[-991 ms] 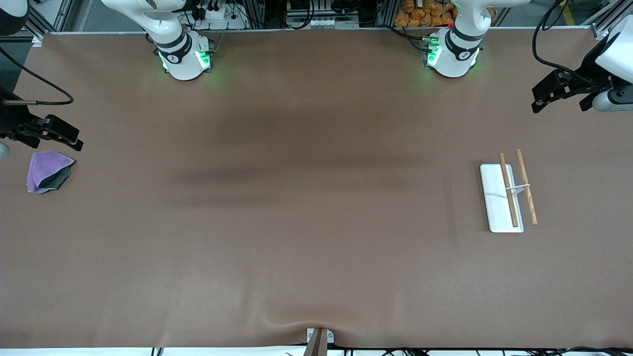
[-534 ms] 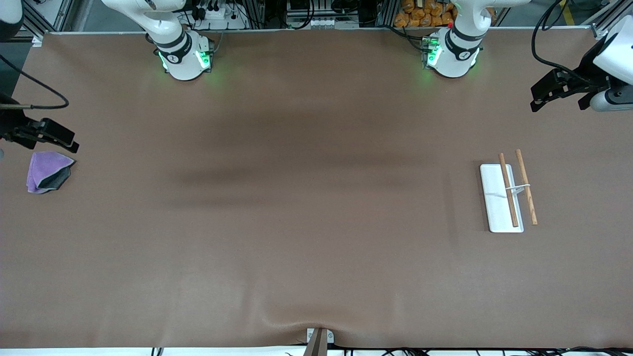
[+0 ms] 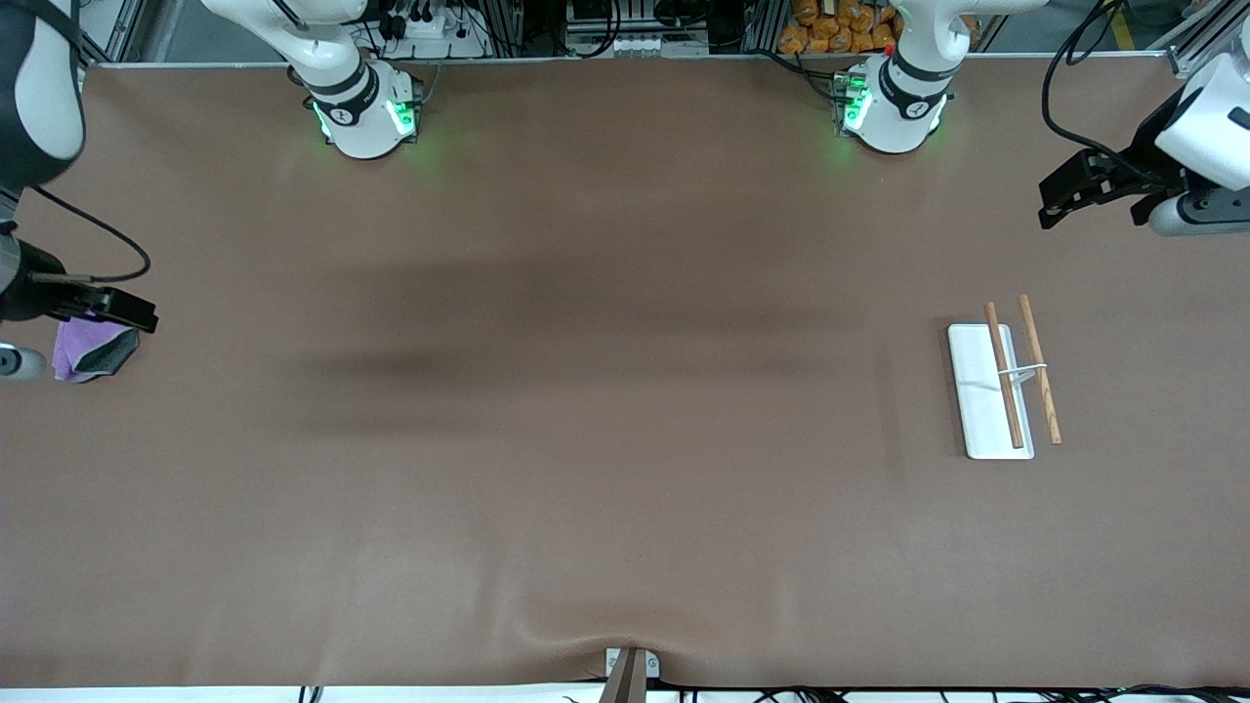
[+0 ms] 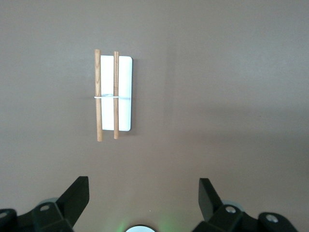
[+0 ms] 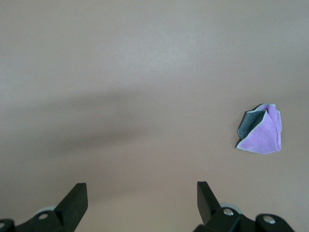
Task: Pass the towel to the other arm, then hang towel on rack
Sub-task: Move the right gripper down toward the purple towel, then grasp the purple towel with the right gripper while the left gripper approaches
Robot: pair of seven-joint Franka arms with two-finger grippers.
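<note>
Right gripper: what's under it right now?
The purple towel lies on the table partly beneath the open right gripper. Its edge farthest from the front camera is covered by the fingers; the right wrist view shows the whole towel.

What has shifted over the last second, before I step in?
The right gripper, jaws open, has moved over the purple towel, now covering its upper edge in the front view. The left gripper, also open, barely moved. Nothing was grasped; the towel and rack stayed put.

Robot lab: 2 bench-mounted arms (image 3: pixel 356 107)
</note>
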